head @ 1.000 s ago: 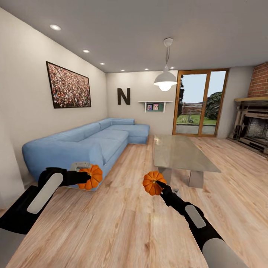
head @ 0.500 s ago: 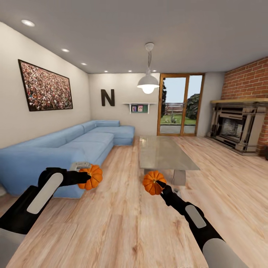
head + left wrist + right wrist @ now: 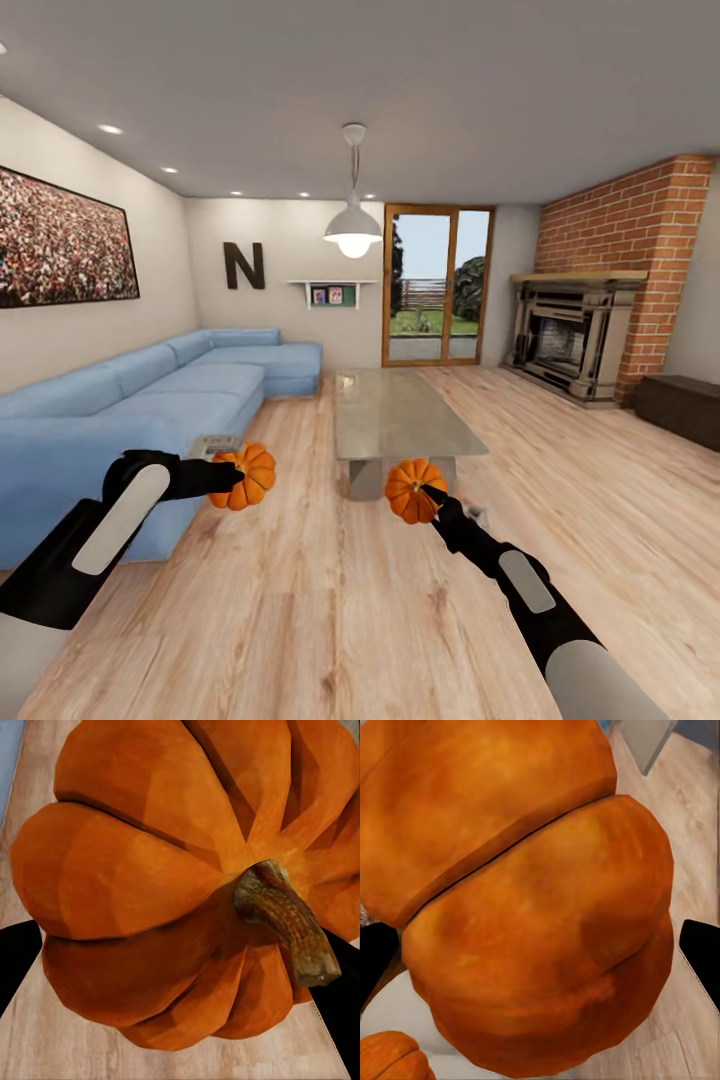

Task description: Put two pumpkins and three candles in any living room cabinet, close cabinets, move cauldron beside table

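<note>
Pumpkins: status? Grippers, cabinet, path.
Left gripper shut on left pumpkin; right gripper shut on right pumpkin. Dark cabinet far right, drawers shut. Coffee table ahead.

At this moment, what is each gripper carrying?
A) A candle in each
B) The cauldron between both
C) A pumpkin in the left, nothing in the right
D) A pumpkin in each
D: the left gripper is closed on one pumpkin and the right gripper on the other pumpkin, both held above the wood floor.
</note>
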Tool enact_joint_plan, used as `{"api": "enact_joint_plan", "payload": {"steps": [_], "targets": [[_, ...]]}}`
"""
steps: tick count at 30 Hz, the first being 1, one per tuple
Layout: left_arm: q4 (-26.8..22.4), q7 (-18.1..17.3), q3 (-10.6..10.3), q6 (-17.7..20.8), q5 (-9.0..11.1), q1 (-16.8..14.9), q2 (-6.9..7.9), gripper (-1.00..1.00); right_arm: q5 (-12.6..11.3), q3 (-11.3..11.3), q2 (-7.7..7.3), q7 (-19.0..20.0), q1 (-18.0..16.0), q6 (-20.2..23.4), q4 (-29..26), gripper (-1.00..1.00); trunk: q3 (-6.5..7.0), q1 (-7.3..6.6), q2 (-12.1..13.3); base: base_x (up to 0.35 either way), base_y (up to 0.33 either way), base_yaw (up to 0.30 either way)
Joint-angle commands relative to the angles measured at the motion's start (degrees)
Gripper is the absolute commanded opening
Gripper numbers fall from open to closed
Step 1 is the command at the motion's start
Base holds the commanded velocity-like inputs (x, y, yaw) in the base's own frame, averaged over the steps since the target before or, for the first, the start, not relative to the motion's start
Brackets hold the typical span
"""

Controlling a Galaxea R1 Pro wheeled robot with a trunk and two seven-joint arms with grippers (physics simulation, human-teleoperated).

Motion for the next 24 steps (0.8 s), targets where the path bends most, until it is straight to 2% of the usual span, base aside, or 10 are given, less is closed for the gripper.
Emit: {"api": "enact_joint_plan", "payload": {"steps": [1,24], "targets": [[-0.1,0.6,-0.1,0.1,0.4,-0.1,0.06,-1.00,-0.6,-0.2,0.01,0.0,-0.1,0.5,0.0,-1.00,0.14,-0.23,0.4,0.000,0.000,-0.283],[-0.1,0.7,-0.1,0.1,0.4,0.0,0.02,-1.00,-0.7,-0.3,-0.02,0.0,-0.1,0.5,0.0,-1.00,4.75,-5.28,9.6,0.000,0.000,-0.283]]}}
